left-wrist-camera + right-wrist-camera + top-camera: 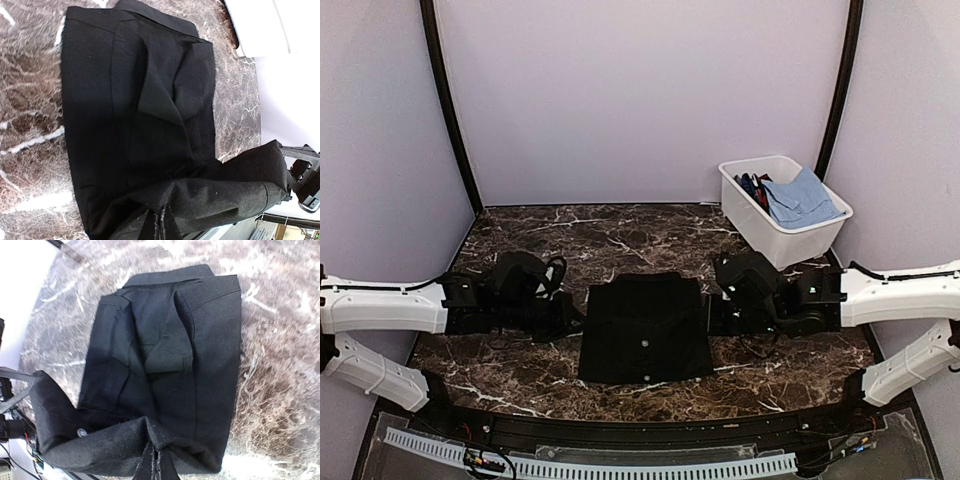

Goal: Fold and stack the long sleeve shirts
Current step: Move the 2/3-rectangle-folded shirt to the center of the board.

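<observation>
A plain black long sleeve shirt [645,330] lies folded into a rough square on the marble table, midway between the two arms, with tiny white buttons showing down its front. My left gripper [578,318] is shut on the shirt's left edge. In the left wrist view its fingertips [163,216] pinch a raised fold of the black cloth [125,100]. My right gripper [713,318] is shut on the right edge. The right wrist view shows its fingertips [157,452] closed on a lifted ridge of the shirt [165,340], with a white button [80,432] nearby.
A white plastic bin [790,235] stands at the back right of the table, holding a blue cloth [802,197] and other garments. Lilac walls close in the back and sides. The dark marble tabletop [540,240] surrounds the shirt.
</observation>
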Controlling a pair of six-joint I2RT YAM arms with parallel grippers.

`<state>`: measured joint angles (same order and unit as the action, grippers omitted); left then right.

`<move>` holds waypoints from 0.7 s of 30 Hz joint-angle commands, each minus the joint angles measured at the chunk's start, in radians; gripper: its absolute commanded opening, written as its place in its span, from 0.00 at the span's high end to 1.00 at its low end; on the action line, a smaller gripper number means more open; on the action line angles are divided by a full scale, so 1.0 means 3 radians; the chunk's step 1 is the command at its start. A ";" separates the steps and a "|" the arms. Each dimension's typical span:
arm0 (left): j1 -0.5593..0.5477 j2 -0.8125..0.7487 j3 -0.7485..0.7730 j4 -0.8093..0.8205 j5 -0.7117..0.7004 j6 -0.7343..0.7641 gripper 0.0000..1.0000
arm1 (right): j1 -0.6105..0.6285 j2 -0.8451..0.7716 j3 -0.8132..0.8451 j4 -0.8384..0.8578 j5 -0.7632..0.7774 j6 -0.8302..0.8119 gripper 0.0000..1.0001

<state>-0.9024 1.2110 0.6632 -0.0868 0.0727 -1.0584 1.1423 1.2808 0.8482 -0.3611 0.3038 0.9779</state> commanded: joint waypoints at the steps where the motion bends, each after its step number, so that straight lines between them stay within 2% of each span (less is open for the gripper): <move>1: -0.0009 -0.0092 0.0289 -0.0240 -0.0102 0.0153 1.00 | 0.0027 -0.0167 0.0210 -0.0128 0.0210 -0.0044 1.00; 15: 0.0048 -0.0039 0.0780 -0.0436 -0.0126 0.0330 1.00 | 0.0012 -0.0191 0.0574 -0.0325 0.0365 -0.0237 1.00; 21: 0.0214 0.0035 0.0877 -0.0410 0.0046 0.0394 1.00 | -0.0191 -0.0128 0.0709 -0.0297 0.0247 -0.0419 1.00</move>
<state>-0.8749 1.2118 0.8864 -0.1997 0.0502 -0.9722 1.1271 1.2343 1.0100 -0.4736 0.3805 0.9047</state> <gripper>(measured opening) 0.006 0.003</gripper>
